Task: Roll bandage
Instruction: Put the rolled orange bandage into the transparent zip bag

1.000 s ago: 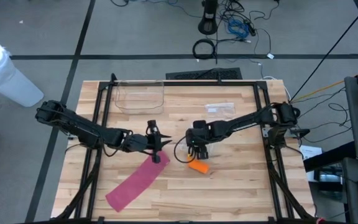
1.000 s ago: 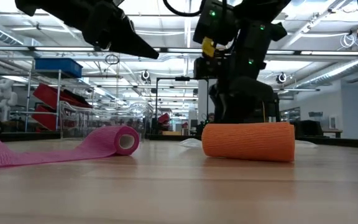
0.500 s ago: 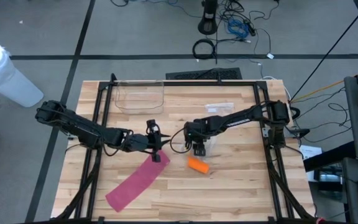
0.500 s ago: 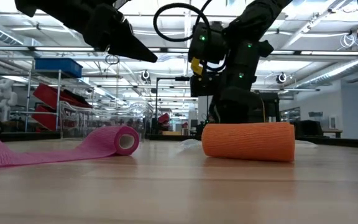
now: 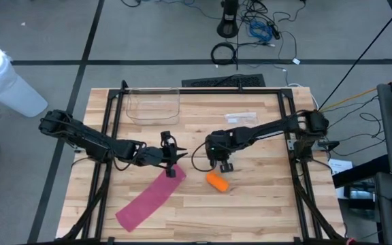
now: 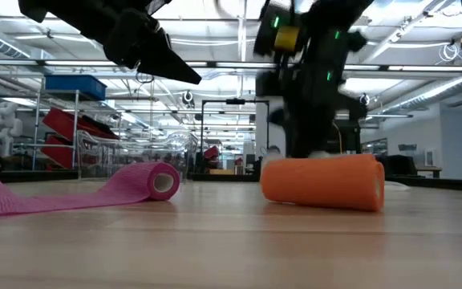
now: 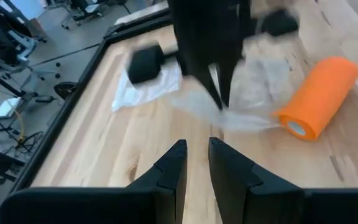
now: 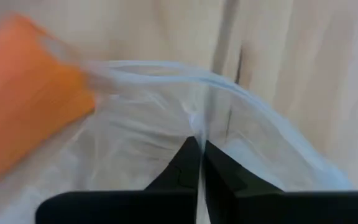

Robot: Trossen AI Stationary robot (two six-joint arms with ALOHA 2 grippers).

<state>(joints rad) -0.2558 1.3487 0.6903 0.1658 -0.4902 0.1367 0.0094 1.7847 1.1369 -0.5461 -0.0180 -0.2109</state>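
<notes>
Just beside the orange cylindrical bandage roll, the right gripper pinches a clear plastic wrapper. Farther from that roll, the left gripper hovers over the pink half-unrolled bandage, fingers slightly parted, holding nothing.

Open tabletop beyond the orange roll; clear wrapper, apparently, at the right gripper.
</notes>
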